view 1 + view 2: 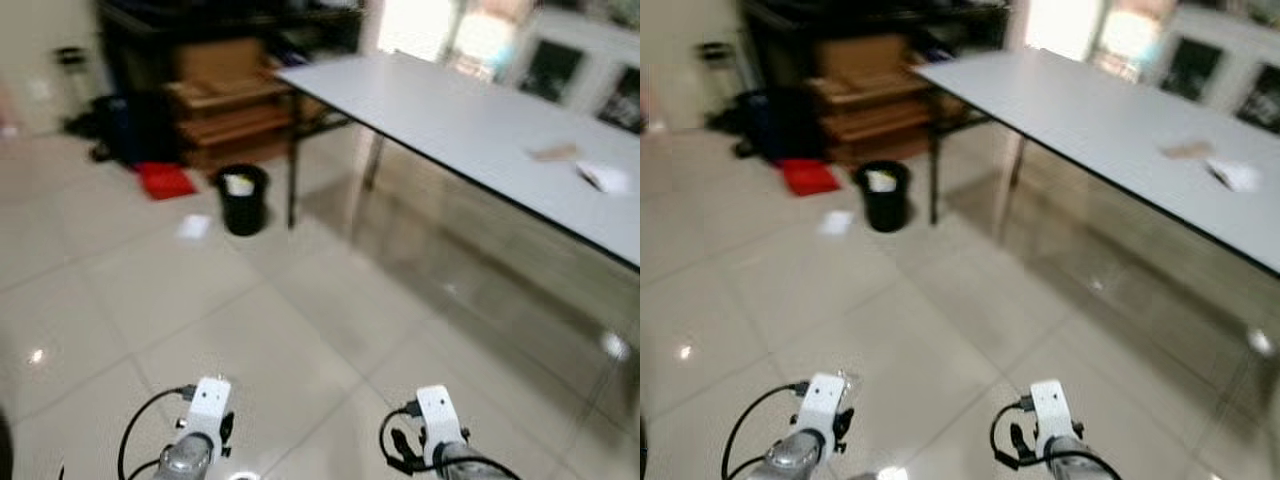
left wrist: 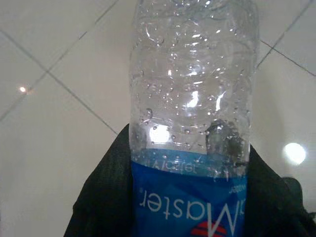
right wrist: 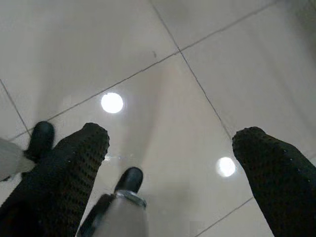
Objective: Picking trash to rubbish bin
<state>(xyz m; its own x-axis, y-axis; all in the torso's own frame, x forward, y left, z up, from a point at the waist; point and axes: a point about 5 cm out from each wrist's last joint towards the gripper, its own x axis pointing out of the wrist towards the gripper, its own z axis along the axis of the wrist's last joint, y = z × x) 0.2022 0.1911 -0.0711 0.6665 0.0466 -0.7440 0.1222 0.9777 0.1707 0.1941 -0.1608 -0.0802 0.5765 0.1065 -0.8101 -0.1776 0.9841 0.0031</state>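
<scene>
A clear plastic bottle (image 2: 192, 84) with a blue label and droplets inside is clamped between the two black fingers of my left gripper (image 2: 190, 197), held above the tiled floor. My right gripper (image 3: 173, 148) is open over bare floor tiles, with nothing between its fingers (image 3: 81, 158). Both arms are low in the eye views, the left arm (image 1: 203, 425) and the right arm (image 1: 440, 430). A black rubbish bin (image 1: 243, 198) with pale trash inside stands far ahead on the floor, by the table leg. A white scrap (image 1: 194, 226) lies on the floor just left of the bin.
A long white table (image 1: 470, 125) runs along the right, with a brown scrap (image 1: 555, 152) and a white scrap (image 1: 603, 177) on it. Wooden shelving with boxes (image 1: 225, 100) and a red item (image 1: 165, 180) are behind the bin. Glossy tile floor stretches between me and the bin.
</scene>
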